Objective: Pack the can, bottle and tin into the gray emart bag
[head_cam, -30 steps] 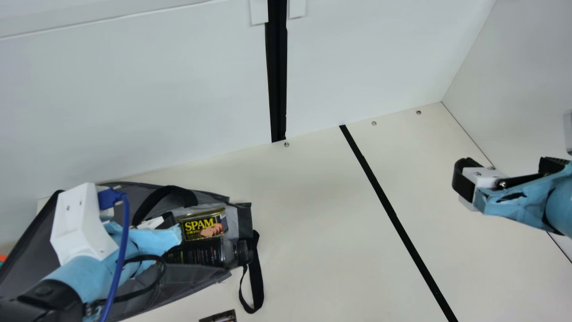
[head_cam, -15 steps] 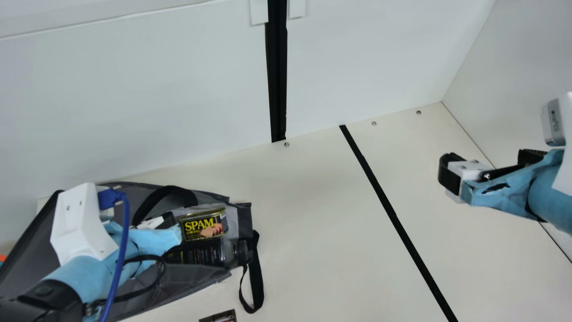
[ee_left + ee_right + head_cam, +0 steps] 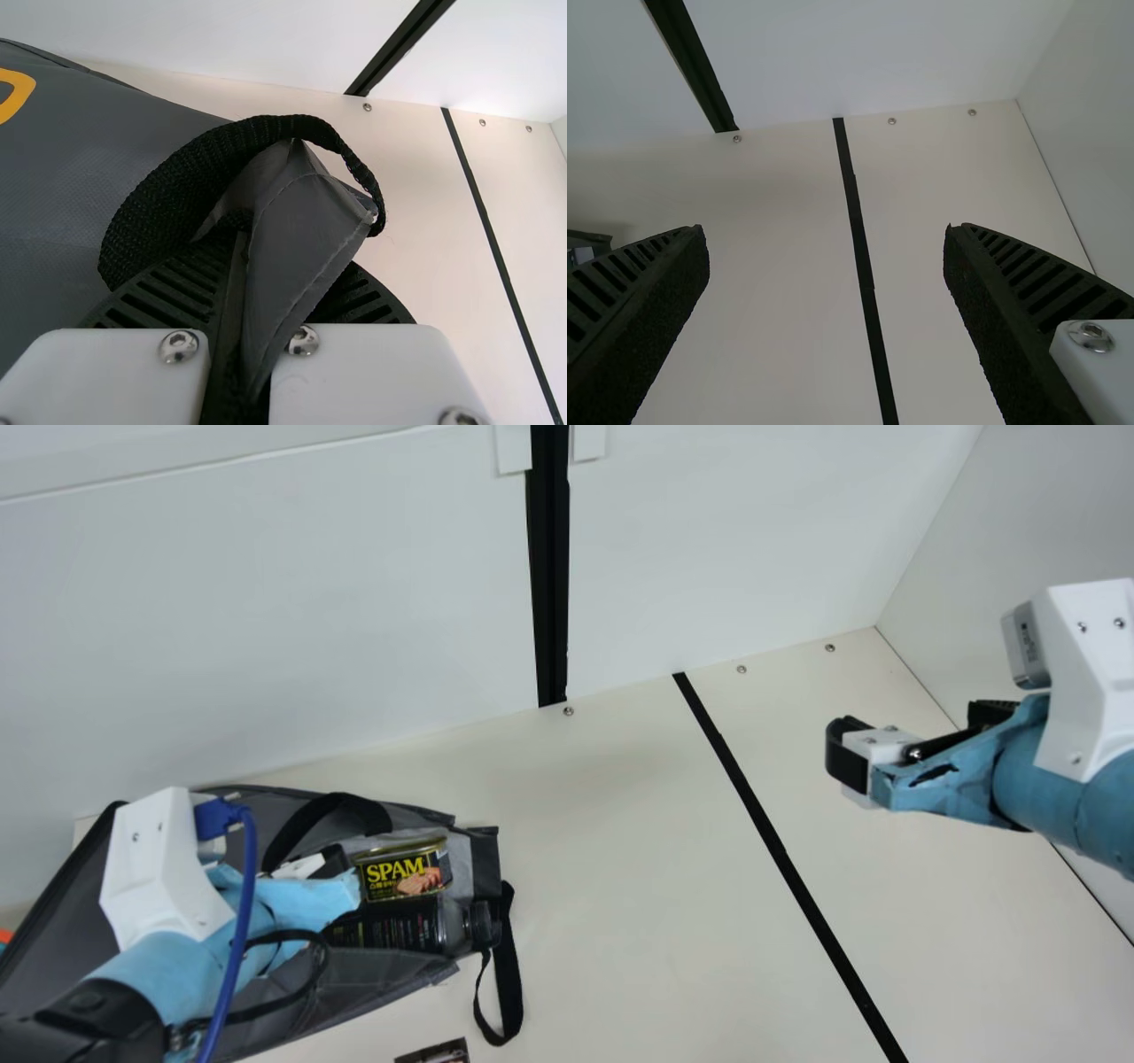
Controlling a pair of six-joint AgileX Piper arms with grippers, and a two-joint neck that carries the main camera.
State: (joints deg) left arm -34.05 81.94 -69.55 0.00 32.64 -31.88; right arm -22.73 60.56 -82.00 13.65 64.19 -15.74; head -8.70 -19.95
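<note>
A gray bag [image 3: 390, 979] lies at left, its mouth facing right. Inside are the tin [image 3: 403, 871] and, on its near side, the bottle [image 3: 416, 927], cap at the mouth. The cream table [image 3: 611, 886], crossed by a black line [image 3: 780, 855], spreads between bag and right gripper [image 3: 917, 731], whose fingers stand wide apart. Walls edge it far and right. The left gripper [image 3: 335, 862] pinches a fold of bag. Its arm partly hides the bottle; a dark item [image 3: 436, 1052], unidentifiable, is cut off nearest.
</note>
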